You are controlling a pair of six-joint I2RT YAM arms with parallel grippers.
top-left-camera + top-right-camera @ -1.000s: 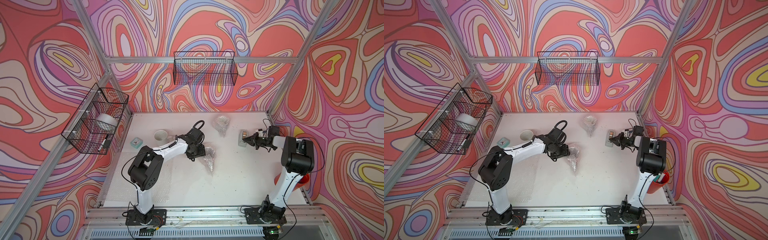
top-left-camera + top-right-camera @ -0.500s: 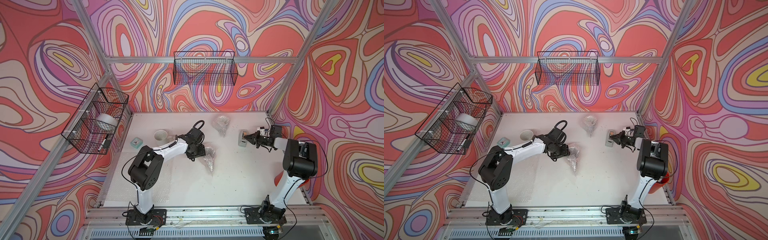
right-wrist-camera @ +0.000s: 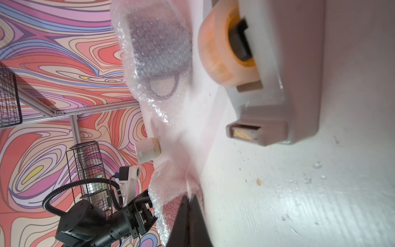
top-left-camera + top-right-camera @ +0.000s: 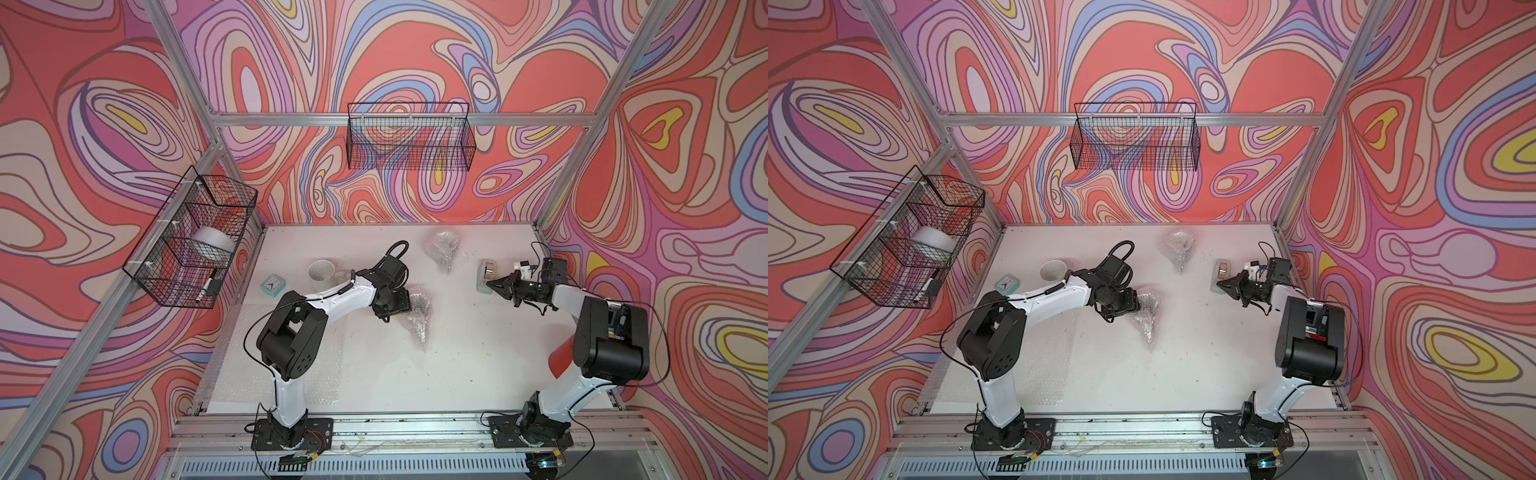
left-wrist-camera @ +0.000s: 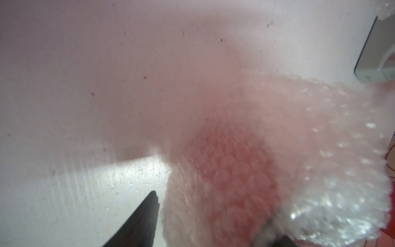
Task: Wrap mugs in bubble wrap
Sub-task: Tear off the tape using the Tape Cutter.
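The red mug [image 5: 230,171], swathed in bubble wrap [image 5: 331,149], was held well apart from the tape dispenser [image 4: 487,276]. It was clamped between the left gripper's [image 5: 213,203] spread jaws, seemingly so the wrap could not spring open. The right gripper [image 4: 491,284], pressed together and empty, was poised just beside the dispenser, presumably for tape. The white mug [image 4: 321,272], farther off, was seen bare.

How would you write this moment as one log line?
left gripper: astride wrapped red mug, grip unclear | right gripper: shut, near tape dispenser | white mug: bare | grey mug: wrapped
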